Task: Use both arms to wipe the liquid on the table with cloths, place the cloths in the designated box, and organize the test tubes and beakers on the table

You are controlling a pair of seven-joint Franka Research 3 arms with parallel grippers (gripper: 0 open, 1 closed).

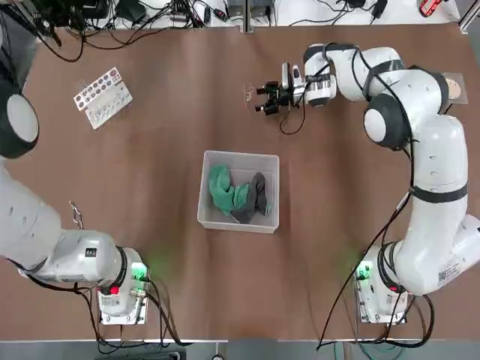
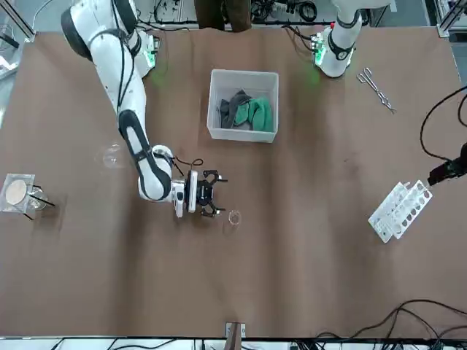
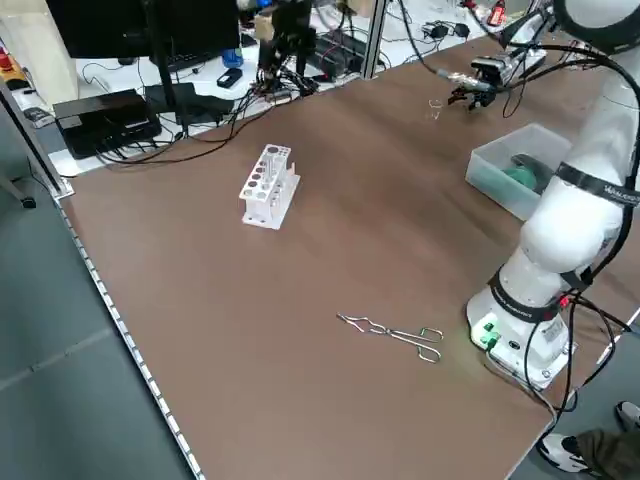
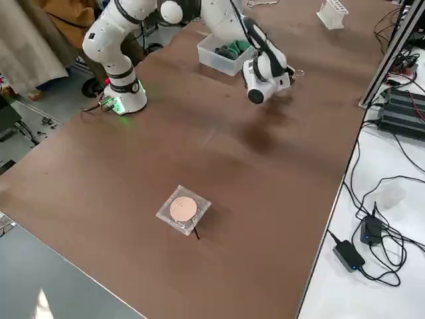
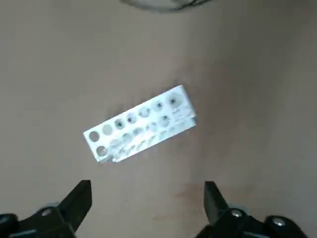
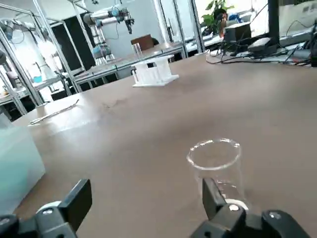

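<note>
The green cloth (image 1: 222, 190) and the dark cloth (image 1: 255, 199) lie together inside the box (image 1: 238, 223) at the table's (image 1: 165, 247) middle. My right gripper (image 1: 259, 100) is stretched low over the far centre, open and level with the tabletop. A small clear beaker (image 6: 215, 163) stands just in front of one of its fingers (image 6: 210, 196), outside the gap. The same beaker (image 2: 234, 218) shows in the front view beside that gripper (image 2: 219, 195). My left gripper (image 5: 147, 191) hangs open and empty high above the white rack (image 5: 141, 124). Test tubes are out of view.
The white rack (image 1: 103, 97) sits at the far left. Metal tongs (image 1: 75, 214) lie near the left arm's base. A square clear dish with a round tan disc (image 1: 454, 86) rests at the far right. Cables run along the far edge.
</note>
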